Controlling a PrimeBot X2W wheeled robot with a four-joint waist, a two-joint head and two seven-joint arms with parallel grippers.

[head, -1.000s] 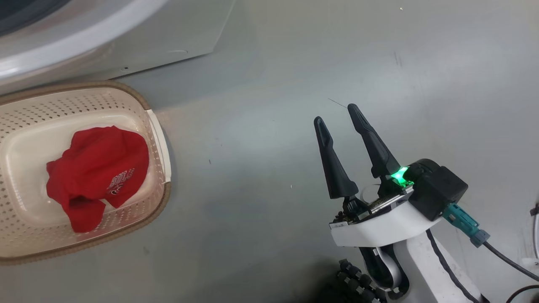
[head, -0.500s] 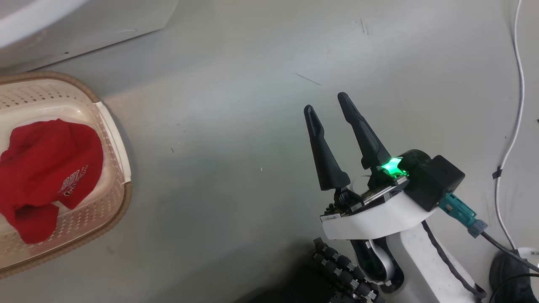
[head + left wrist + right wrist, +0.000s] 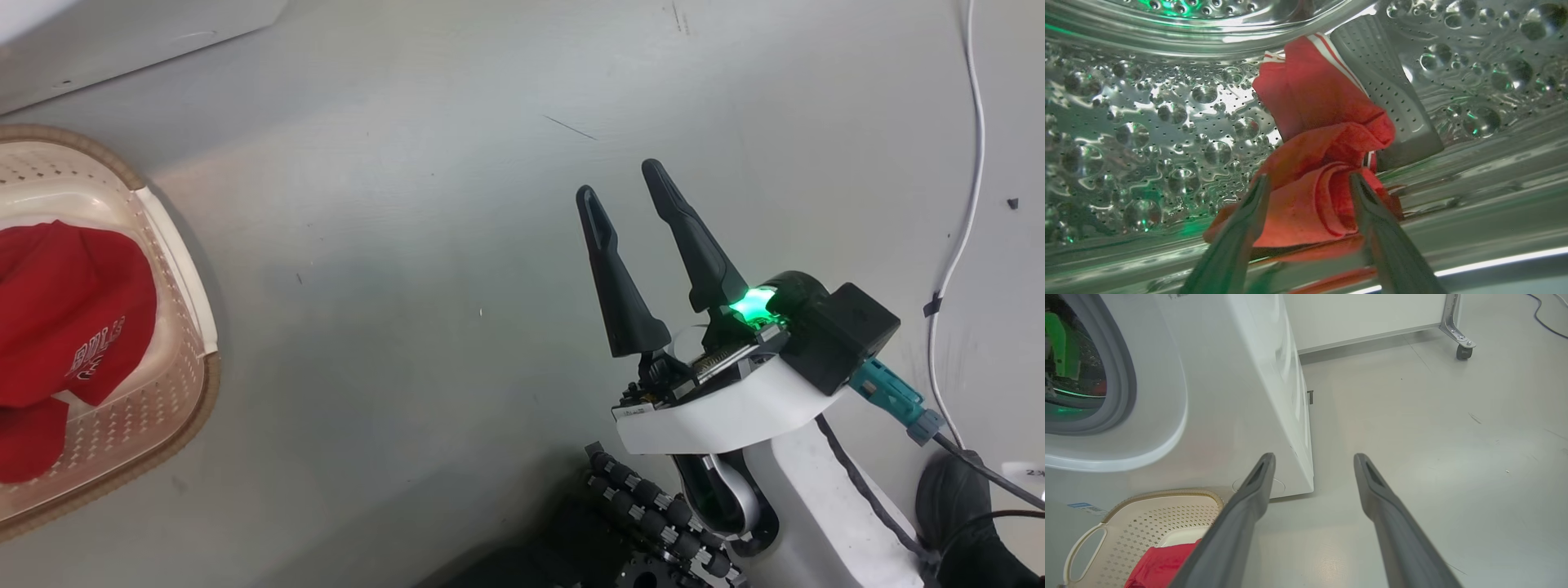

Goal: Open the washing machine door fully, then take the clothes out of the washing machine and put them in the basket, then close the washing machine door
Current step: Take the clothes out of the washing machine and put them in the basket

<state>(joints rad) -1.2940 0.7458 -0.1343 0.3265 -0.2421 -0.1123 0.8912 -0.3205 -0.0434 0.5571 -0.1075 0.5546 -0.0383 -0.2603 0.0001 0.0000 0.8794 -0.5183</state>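
Inside the washing machine's steel drum [image 3: 1147, 122], my left gripper [image 3: 1309, 177] is open, its two fingers on either side of a crumpled red garment with white trim [image 3: 1323, 122]. Whether the fingers touch the cloth I cannot tell. Out on the floor, the cream basket [image 3: 139, 416] holds a red jersey with white lettering [image 3: 57, 310]. My right gripper [image 3: 619, 181] hangs open and empty over bare floor, well to the right of the basket. In the right wrist view, the white washing machine [image 3: 1229, 396] stands behind the basket [image 3: 1159, 514]. The washing machine door is out of view.
A grey ribbed paddle [image 3: 1392, 94] rises from the drum wall just behind the garment. A white cable [image 3: 971, 163] runs along the floor at the right. Beyond the washer, a white unit stands on a caster [image 3: 1461, 351].
The head camera has turned to the right, so the basket and washer have slid toward the view's left edge. The right gripper stays open and keeps about the same place.
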